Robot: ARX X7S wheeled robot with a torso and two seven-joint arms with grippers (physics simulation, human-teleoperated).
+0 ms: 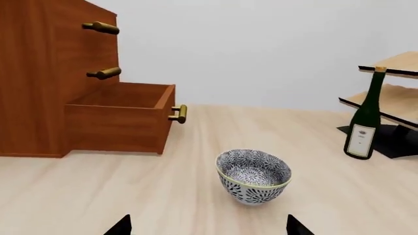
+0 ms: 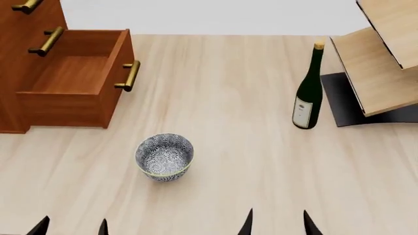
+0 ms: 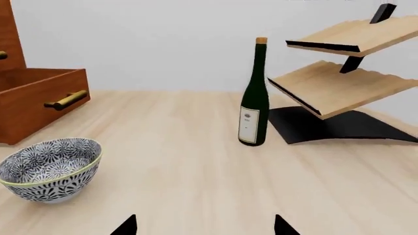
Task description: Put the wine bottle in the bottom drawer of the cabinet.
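A dark-green wine bottle (image 2: pixel 308 93) with a tan cork top and white label is standing upright on the pale bench (image 2: pixel 235 147), well apart from the reddish-brown cabinet (image 2: pixel 13 58). The cabinet's bottom drawer (image 2: pixel 75 81), fronted by a brass bar handle (image 2: pixel 128 76), is sitting pulled open, its wooden interior showing.

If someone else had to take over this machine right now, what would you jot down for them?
Left pincer: open, empty, low at the near edge.
Right pincer: open, empty, likewise.
Wine bottle: upright on the table, beside the wooden rack, untouched.
Bottom drawer of the cabinet: already pulled open, nothing seen inside.
Patterned bowl: on the table between pincers and drawer.
Left to do: grasp the bottle, probably with the right pincer, and put it in the drawer.
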